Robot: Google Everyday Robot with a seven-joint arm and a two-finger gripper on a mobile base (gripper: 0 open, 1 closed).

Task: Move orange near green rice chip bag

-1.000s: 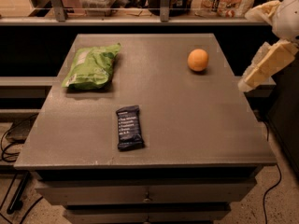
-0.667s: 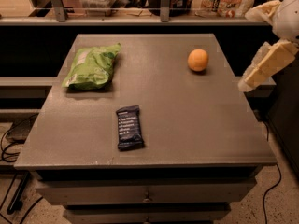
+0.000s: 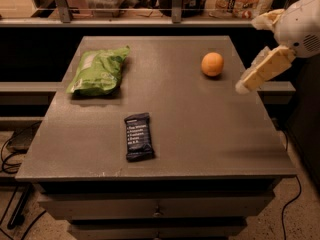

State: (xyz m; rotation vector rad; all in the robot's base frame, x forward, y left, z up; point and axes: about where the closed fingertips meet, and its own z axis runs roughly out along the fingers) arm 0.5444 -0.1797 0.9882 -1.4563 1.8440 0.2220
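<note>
On the counter [image 3: 200,134] — orange [image 3: 212,64] far right, green rice chip bag [image 3: 97,71] far left, well apart; hand [image 3: 246,84] off the right edge — gripper open and empty.

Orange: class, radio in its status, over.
Gripper hovers right of orange, not touching. Orange far across from green rice chip bag. Nothing between them; dark bar nearer front.
</note>
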